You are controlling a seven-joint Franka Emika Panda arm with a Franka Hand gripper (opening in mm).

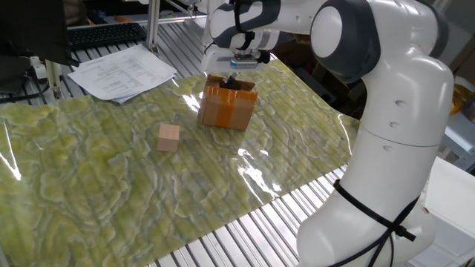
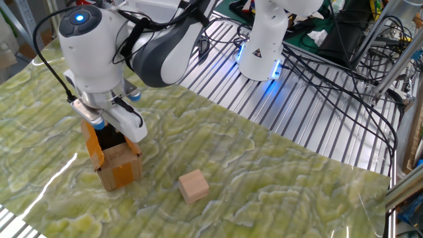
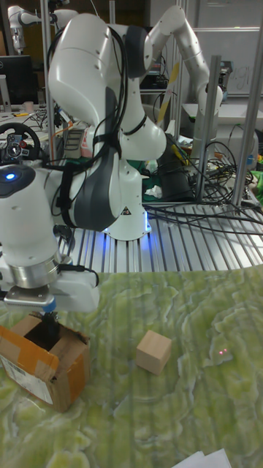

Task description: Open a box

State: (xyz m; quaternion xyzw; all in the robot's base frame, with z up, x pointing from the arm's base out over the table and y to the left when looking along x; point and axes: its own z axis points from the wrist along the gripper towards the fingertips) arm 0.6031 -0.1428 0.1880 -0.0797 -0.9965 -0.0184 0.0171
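Note:
The box (image 1: pixel 228 106) is a small brown carton with an orange tape band, standing on the green marbled sheet. Its top is open, and one taped flap (image 2: pixel 92 144) stands upright on its left side in the other fixed view. My gripper (image 1: pixel 231 76) points straight down over the box (image 2: pixel 119 165). The dark fingers (image 2: pixel 109 137) look pressed together and dip into the opening beside the raised flap. In the tall fixed view the gripper (image 3: pixel 50 320) reaches into the dark inside of the box (image 3: pixel 44 363). Its tips are hidden there.
A small light wooden cube (image 1: pixel 168 137) lies on the sheet a short way from the box, also seen as the cube (image 2: pixel 193 186). Loose papers (image 1: pixel 122 72) and a keyboard (image 1: pixel 104 33) sit behind. My own base (image 2: pixel 263 41) and cables (image 2: pixel 330 66) stand on the slatted table.

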